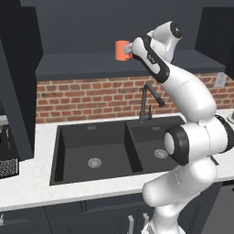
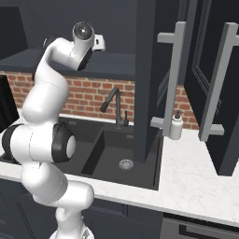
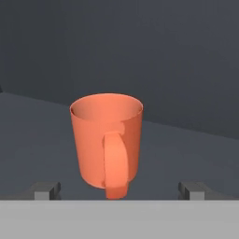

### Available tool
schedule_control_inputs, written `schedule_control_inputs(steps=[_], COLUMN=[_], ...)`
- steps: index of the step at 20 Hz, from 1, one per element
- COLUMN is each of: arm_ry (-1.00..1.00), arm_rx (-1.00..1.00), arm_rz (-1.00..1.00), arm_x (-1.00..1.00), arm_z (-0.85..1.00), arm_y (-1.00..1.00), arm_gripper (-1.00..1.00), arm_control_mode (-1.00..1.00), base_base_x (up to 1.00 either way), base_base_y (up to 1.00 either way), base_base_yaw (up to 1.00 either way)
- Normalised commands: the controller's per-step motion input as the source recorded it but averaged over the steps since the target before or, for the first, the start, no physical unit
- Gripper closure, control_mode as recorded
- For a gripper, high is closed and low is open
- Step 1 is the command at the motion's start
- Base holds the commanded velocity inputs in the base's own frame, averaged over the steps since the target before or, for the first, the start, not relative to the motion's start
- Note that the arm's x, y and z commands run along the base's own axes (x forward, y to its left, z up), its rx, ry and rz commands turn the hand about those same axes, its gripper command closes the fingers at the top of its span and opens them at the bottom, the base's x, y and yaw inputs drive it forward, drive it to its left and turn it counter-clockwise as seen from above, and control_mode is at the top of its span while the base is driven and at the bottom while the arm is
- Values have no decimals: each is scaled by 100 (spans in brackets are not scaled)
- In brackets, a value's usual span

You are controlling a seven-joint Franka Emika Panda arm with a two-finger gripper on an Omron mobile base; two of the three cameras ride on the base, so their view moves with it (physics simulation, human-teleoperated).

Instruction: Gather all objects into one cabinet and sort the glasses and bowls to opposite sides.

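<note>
An orange handled mug (image 1: 121, 50) stands upright on the dark inner shelf (image 1: 82, 66) of the open charcoal wall cabinet. My gripper (image 1: 131, 49) is just to its right, level with it. In the hand view the mug (image 3: 106, 140) turns its handle toward me. It sits in the gap of my open gripper (image 3: 120, 189), and neither fingertip (image 3: 46, 189) touches it. The cabinet doors (image 2: 147, 79) hang open on the right, with long pale bar handles (image 2: 175, 79). The red cup, the grey-beige mug and the black bowl are out of view.
Below the cabinet are a brick backsplash (image 1: 91, 98), a black double sink (image 1: 96, 146) and a dark faucet (image 1: 147, 103). A white soap bottle (image 2: 176, 126) stands on the pale counter (image 2: 186, 172) by the open doors. A dark appliance (image 1: 7, 151) sits at the far left.
</note>
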Motion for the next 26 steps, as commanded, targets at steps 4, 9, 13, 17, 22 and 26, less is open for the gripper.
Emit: schedule_control_inputs(steps=[4, 9, 13, 17, 22, 26], arm_ry=[0, 0, 0, 0, 0, 0], arm_rx=[-1, -2, -3, -3, 0, 0], arm_rz=[0, 0, 0, 0, 1, 2], arm_x=[21, 1, 0, 13, 14, 6], arm_z=[-9, -8, -2, 0, -2, -10], arm_y=[1, 4, 12, 13, 1, 0], arm_gripper=[-100, -100, -100, -100, -100, 100], arm_control_mode=[-100, -100, -100, -100, -100, -100], base_base_x=[0, 0, 0, 0, 0, 0], base_base_y=[0, 0, 0, 0, 0, 0], base_base_yaw=[0, 0, 0, 0, 0, 0])
